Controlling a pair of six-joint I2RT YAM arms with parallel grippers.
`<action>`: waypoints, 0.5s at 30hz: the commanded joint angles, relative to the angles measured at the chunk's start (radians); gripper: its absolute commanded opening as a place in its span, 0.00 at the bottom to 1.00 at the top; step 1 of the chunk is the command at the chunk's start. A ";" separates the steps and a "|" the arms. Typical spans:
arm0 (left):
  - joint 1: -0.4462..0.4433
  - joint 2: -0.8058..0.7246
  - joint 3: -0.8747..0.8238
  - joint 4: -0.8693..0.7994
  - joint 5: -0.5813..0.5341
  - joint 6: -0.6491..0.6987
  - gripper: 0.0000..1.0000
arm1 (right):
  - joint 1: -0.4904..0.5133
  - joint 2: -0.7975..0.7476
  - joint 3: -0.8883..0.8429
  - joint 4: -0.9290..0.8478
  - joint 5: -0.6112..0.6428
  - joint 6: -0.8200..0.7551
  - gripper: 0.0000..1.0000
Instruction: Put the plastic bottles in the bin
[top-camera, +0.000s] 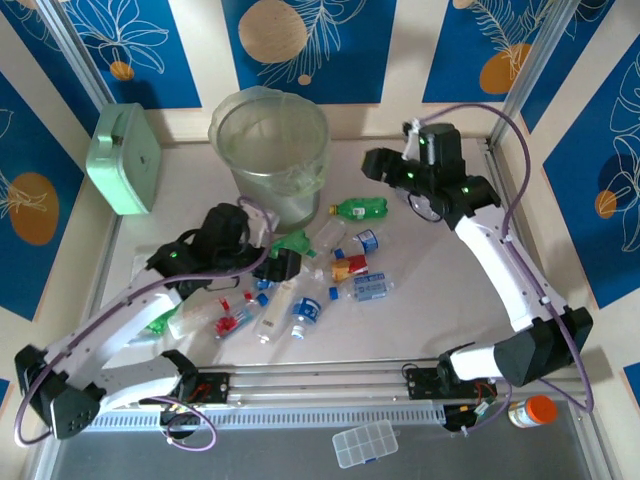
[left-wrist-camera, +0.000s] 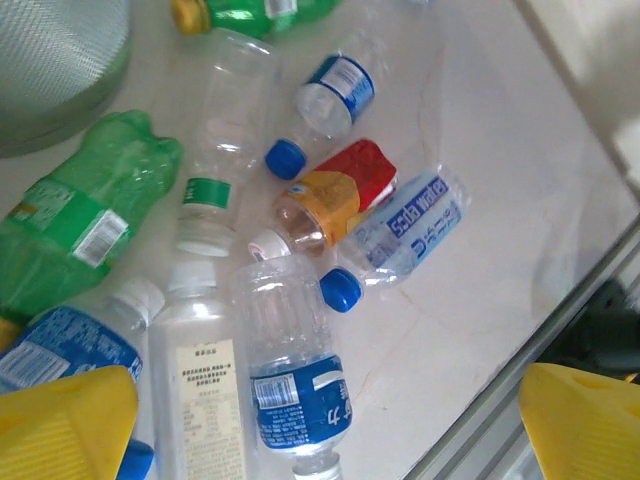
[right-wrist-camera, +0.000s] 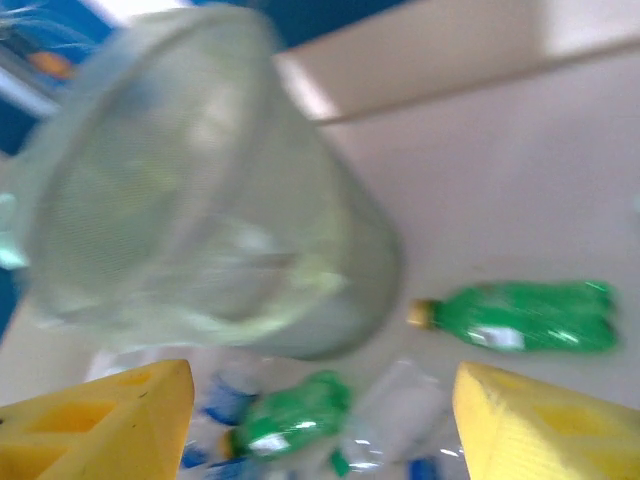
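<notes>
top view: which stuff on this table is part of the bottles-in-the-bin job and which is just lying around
Part of the job:
- plastic bottles, scattered on the table in front of the bin, clear and green ones
- bin, the tall round one with the bag liner

Just lying about:
- mint-green box at the far left
- orange-lidded jar at the near right
- clear compartment case at the near edge

The left arm (top-camera: 110, 325) at seven o'clock and the right arm (top-camera: 500, 265) at four o'clock are built of white tubular links joined by black housings. A lilac cable (top-camera: 470, 108) is looped along each. Small green lights (top-camera: 410, 178) are lit on the wrists. The left tool (left-wrist-camera: 330, 380) and the right tool (right-wrist-camera: 322, 375) are fitted with blunt yellow plastic fingers (right-wrist-camera: 100, 420).
</notes>
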 joint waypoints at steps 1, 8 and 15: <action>-0.047 0.089 0.088 0.035 -0.074 0.119 0.98 | -0.076 -0.030 -0.097 0.023 0.098 0.029 0.70; -0.056 0.269 0.230 0.007 -0.080 0.158 0.99 | -0.208 0.224 -0.066 -0.004 0.264 -0.080 0.73; -0.056 0.234 0.155 0.194 0.006 0.096 0.99 | -0.219 0.548 0.235 -0.145 0.353 -0.225 0.87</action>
